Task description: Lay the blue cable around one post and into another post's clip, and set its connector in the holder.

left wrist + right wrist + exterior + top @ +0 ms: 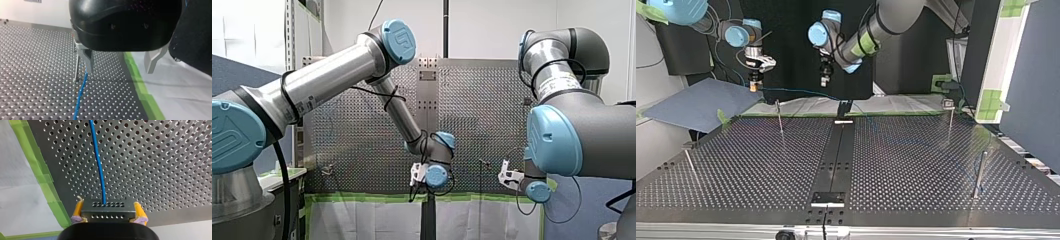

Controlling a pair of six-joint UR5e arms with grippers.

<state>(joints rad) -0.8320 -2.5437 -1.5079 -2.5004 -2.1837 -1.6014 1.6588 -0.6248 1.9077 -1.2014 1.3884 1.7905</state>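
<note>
My right gripper point(108, 216) is shut, its yellow pads on both sides of the dark connector block point(107, 209). The blue cable point(98, 165) leaves that block and runs ahead over the perforated table. In the top view my right gripper point(754, 86) hangs above the table's far left edge, and the cable point(801, 92) stretches from it toward the middle. My left gripper point(120, 67) is open, with metal fingers point(88, 58) above the table edge. The cable point(80, 95) passes under one finger, next to a thin post point(76, 68). Nothing sits between the left fingers.
Thin posts stand on the table point(896, 165): one far left point(780, 118), one far right point(949, 122), one near right point(979, 174), one near left point(690, 165). A black fixture point(844, 108) sits at the far middle. Green tape point(140, 85) lines the edge.
</note>
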